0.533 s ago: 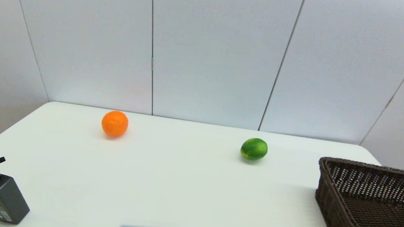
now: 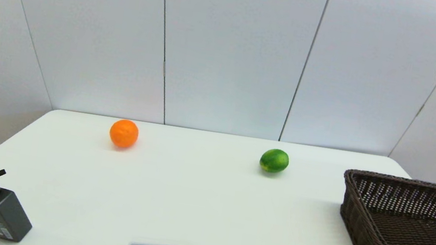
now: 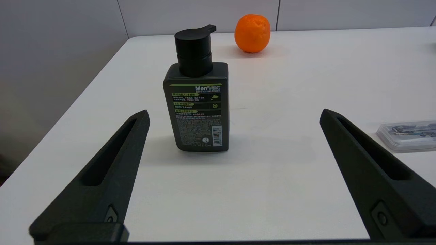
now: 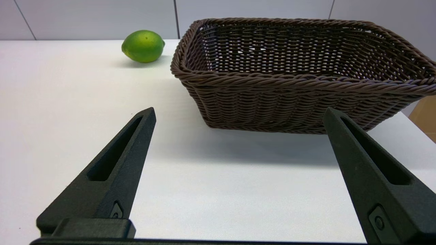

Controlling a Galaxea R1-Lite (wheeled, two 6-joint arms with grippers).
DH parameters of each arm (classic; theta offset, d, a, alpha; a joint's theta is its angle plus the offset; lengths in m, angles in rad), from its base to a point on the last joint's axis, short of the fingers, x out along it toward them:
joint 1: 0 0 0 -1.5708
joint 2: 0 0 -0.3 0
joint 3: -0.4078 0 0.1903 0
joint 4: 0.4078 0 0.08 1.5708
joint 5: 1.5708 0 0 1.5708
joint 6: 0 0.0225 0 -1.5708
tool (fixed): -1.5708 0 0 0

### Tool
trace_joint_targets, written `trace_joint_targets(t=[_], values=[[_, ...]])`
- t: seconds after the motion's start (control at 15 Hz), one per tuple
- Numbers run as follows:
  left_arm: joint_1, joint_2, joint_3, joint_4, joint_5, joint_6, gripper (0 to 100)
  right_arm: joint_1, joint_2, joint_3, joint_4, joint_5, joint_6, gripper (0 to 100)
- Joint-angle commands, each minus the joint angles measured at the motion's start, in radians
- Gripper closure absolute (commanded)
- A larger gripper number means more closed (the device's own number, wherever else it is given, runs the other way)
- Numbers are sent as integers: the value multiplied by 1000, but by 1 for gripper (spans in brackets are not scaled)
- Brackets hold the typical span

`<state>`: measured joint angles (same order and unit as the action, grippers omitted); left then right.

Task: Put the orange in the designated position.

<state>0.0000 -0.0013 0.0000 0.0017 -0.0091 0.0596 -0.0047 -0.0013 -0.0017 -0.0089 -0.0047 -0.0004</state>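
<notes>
- Left pincer (image 3: pixel 234 114) was released, fingers spread wide, low over the near left of the worktop (image 2: pixel 205 207), facing the dark pump bottle (image 3: pixel 198 98).
- Right pincer (image 4: pixel 238 114) was likewise spread and gripped nothing, facing the wicker basket (image 4: pixel 306 85).
- Basket stood at the right edge.
- Orange (image 2: pixel 124 133) rested on the far left of the worktop, well apart from both pincers.
- Green fruit (image 2: pixel 274 160) lay far centre-right.

The left claw (image 3: pixel 233 114) is hovering low over the table (image 3: pixel 272 177), with its two fingers spread wide apart and holding nothing. The right claw (image 4: pixel 238 112) is hovering low over the table too, fingers spread wide, also gripping nothing.
</notes>
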Motion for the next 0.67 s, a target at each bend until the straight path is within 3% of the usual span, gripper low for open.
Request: trace_joint_targets(t=[0.07,0.67], values=[[0,1,0,0,0,0,0,0,0,0,0,0,0,0],[0,1,0,0,0,-1,0,0,0,0,0,0,0,0]])
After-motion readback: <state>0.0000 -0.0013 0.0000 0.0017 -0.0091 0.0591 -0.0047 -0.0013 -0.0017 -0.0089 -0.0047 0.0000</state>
